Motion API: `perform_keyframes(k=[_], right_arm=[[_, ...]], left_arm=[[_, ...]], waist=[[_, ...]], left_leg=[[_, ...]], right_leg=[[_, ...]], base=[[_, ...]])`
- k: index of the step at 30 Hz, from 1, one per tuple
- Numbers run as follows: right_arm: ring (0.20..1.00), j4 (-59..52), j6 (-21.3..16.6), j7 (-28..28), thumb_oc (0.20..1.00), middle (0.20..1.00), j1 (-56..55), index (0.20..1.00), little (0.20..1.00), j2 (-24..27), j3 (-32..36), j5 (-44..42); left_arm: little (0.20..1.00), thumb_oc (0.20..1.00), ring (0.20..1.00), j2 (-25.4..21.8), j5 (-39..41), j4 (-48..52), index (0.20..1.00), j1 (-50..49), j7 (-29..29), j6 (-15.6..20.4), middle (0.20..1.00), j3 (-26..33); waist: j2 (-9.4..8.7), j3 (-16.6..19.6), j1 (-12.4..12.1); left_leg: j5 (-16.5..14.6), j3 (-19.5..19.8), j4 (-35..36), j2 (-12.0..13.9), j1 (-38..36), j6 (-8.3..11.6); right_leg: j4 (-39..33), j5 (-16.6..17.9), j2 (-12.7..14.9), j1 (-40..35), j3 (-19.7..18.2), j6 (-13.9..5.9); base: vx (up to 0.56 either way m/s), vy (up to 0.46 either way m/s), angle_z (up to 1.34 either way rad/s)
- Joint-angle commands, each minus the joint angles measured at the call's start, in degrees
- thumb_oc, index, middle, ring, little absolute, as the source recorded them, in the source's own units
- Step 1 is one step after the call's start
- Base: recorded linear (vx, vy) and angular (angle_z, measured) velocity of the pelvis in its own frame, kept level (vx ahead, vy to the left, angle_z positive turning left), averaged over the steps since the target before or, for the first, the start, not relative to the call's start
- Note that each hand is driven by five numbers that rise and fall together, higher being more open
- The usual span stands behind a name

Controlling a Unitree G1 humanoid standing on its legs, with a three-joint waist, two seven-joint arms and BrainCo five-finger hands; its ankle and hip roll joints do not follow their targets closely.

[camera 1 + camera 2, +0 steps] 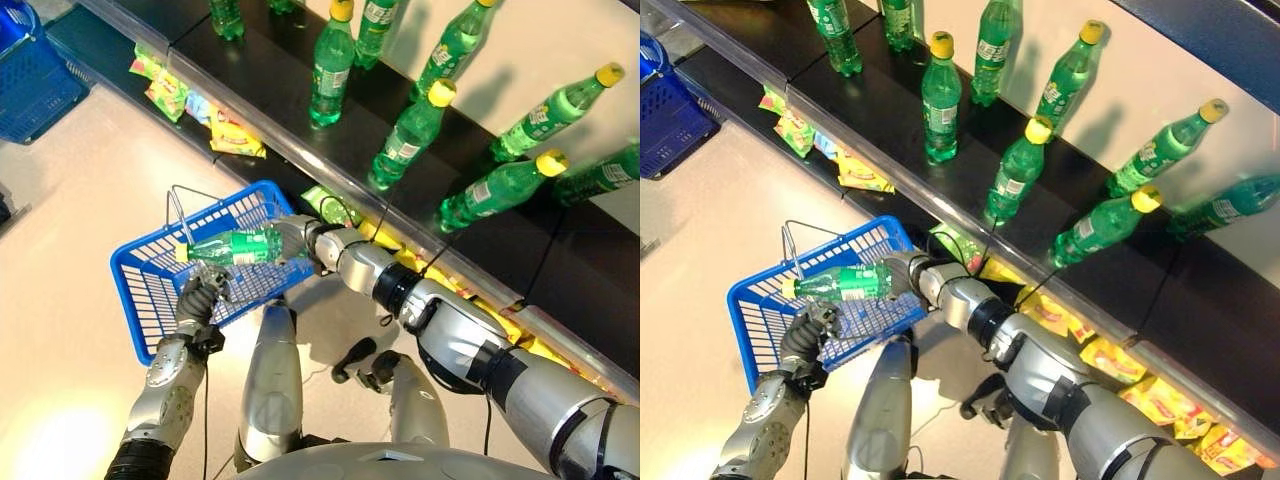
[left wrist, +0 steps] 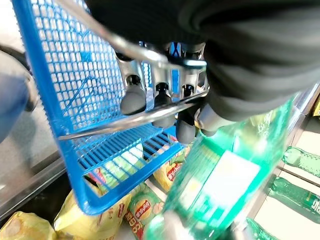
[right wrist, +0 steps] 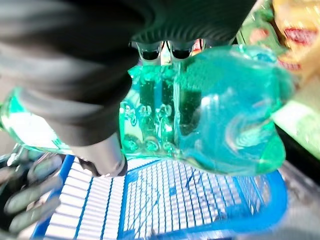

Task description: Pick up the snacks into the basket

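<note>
Your right hand (image 1: pixel 297 238) grips a green bottle (image 1: pixel 232 246) lying level over the blue basket (image 1: pixel 150 285), cap toward your left; your left hand (image 1: pixel 198 293) clasps the basket's wire handle (image 2: pixel 125 120).

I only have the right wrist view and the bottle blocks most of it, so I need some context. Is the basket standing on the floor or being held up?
Observer: Held up. The left hand is curled round the wire handles of the blue basket.
Operator: How does the bottle lie over it?
Observer: The green bottle lies sideways above the basket in the right hand, yellow cap pointing to the robot's left.
Operator: Anything in the basket yet?
Observer: In the eye views its mesh floor looks bare. Snack packs lie on the lower shelf beneath the standing bottles.
</note>
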State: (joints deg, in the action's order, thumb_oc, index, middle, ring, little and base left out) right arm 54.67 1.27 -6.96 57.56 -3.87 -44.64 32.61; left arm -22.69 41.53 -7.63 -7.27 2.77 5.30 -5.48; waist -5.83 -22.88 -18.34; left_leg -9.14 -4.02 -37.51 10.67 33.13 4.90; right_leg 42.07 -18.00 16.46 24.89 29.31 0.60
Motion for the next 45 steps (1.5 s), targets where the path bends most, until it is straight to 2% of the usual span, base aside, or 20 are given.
perform_keyframes(k=[1, 7, 9, 14, 19, 22, 25, 26, 32, 36, 45], right_arm=[[0.2, 5.75, -2.51, 0.75, 0.2, 0.2, 1.76, 0.2, 0.2, -7.42, -0.32, 2.9], [0.2, 12.35, -1.4, 1.68, 0.2, 0.2, -1.22, 0.2, 0.2, -7.71, 0.69, 3.27], [0.2, 16.42, -0.48, 2.52, 0.2, 0.2, -1.87, 0.2, 0.2, -7.81, 0.79, 6.08], [0.2, 19.04, 0.4, 2.72, 0.2, 0.2, -2.9, 0.2, 0.2, -7.42, 1.67, 7.6], [0.2, 19.61, 0.23, 3.24, 0.2, 0.2, -5.16, 0.2, 0.2, -6.77, 5.31, -0.11], [0.2, 20.82, -0.62, 3.45, 0.2, 0.2, -8.29, 0.2, 0.2, -6.43, 10.35, -14.36], [0.2, 21.02, -1.14, 4.33, 0.2, 0.2, -9.27, 0.2, 0.2, -5.67, 13.16, -22.24], [0.2, 21.01, -1.14, 4.32, 0.2, 0.2, -9.26, 0.2, 0.2, -5.64, 13.15, -22.32], [0.2, 20.49, -2.62, 5.25, 0.2, 0.2, -7.86, 0.2, 0.2, -1.96, 20.75, -40.89], [0.2, 16.01, -4.36, 5.47, 0.2, 0.2, -7.58, 0.2, 0.2, -1.17, 20.04, -45.63], [0.2, 3.52, -6.38, 7.21, 0.2, 0.2, -7.11, 0.2, 0.2, -0.64, 16.16, -48.08]], left_arm=[[0.2, 0.2, 0.2, -1.97, 0.55, 16.95, 0.2, 1.29, -4.49, 6.26, 0.2, -3.85], [0.2, 0.2, 0.2, -3.0, 1.13, 19.77, 0.2, 0.71, -5.45, 5.77, 0.2, -4.49], [0.2, 0.2, 0.2, -3.45, 1.48, 20.4, 0.2, 0.91, -5.69, 5.38, 0.2, -5.15], [0.2, 0.2, 0.2, -3.85, 1.93, 21.21, 0.2, 1.33, -6.22, 5.05, 0.2, -5.94], [0.2, 0.2, 0.2, -4.08, 1.84, 21.32, 0.2, 1.68, -6.53, 4.88, 0.2, -6.08], [0.2, 0.2, 0.2, -3.78, 1.8, 21.2, 0.2, 1.78, -6.67, 4.91, 0.2, -5.97], [0.2, 0.2, 0.2, -3.79, 1.79, 21.16, 0.2, 2.0, -6.32, 4.96, 0.2, -6.18], [0.2, 0.2, 0.2, -3.8, 1.8, 21.16, 0.2, 2.03, -6.31, 4.96, 0.2, -6.21], [0.2, 0.2, 0.2, -3.82, 2.55, 21.16, 0.2, 2.47, -6.34, 5.52, 0.2, -7.28], [0.2, 0.2, 0.2, -3.71, 2.61, 20.86, 0.2, 2.39, -5.91, 5.94, 0.2, -7.64], [0.2, 0.2, 0.2, -3.84, 2.39, 20.09, 0.2, 2.46, -3.56, 7.38, 0.2, -7.88]], waist=[[2.45, 3.23, -1.34], [2.83, 2.82, -2.38], [2.99, 3.0, -2.93], [3.48, 3.25, -3.34], [3.9, 3.24, -3.43], [4.03, 3.41, -3.33], [3.98, 3.39, -3.37], [3.99, 3.38, -3.4], [3.77, 3.69, -3.58], [3.41, 3.61, -3.33], [2.26, 3.19, -2.19]], left_leg=[[-0.3, -2.32, -1.89, -1.55, 2.54, -4.21], [-0.05, -1.19, -1.81, -2.04, 3.2, -4.34], [-0.03, -0.57, -1.67, -2.32, 3.43, -4.5], [-0.08, -0.2, -1.6, -2.69, 3.61, -4.68], [0.32, 0.2, -1.23, -2.81, 3.78, -4.76], [0.65, 0.21, -0.92, -2.91, 3.95, -4.88], [0.72, 0.2, -0.87, -3.1, 3.99, -4.97], [0.71, 0.19, -0.87, -3.1, 3.99, -4.97], [0.55, 0.25, -1.11, -3.44, 4.29, -5.2], [0.66, 0.21, -1.02, -3.46, 4.22, -5.14], [0.76, -0.21, -0.94, -3.22, 4.16, -4.88]], right_leg=[[-2.6, 7.92, -0.87, 2.5, -1.07, -6.06], [-2.78, 8.0, -0.73, 2.17, 0.26, -6.17], [-2.77, 7.95, -0.78, 1.99, 0.77, -6.31], [-2.81, 8.02, -0.51, 1.8, 1.32, -6.56], [-2.71, 8.04, -0.23, 1.68, 1.94, -6.62], [-3.0, 8.43, 0.08, 1.5, 2.27, -6.71], [-3.13, 8.53, 0.17, 1.39, 2.42, -6.73], [-3.13, 8.53, 0.17, 1.39, 2.41, -6.74], [-2.79, 8.52, 0.57, 1.39, 2.71, -6.92], [-2.56, 8.51, 0.7, 1.4, 2.59, -6.94], [-2.58, 8.55, 0.77, 1.68, 1.95, -6.77]], base=[[0.01, -0.021, 0.27], [0.0, -0.014, 0.1], [0.01, -0.006, 0.15], [0.0, 0.001, 0.07], [0.0, 0.013, 0.03], [0.0, 0.031, 0.07], [0.0, 0.018, 0.15], [0.0, 0.012, 0.09], [0.0, 0.0, 0.0], [0.0, 0.003, 0.01], [0.0, 0.0, 0.0]])
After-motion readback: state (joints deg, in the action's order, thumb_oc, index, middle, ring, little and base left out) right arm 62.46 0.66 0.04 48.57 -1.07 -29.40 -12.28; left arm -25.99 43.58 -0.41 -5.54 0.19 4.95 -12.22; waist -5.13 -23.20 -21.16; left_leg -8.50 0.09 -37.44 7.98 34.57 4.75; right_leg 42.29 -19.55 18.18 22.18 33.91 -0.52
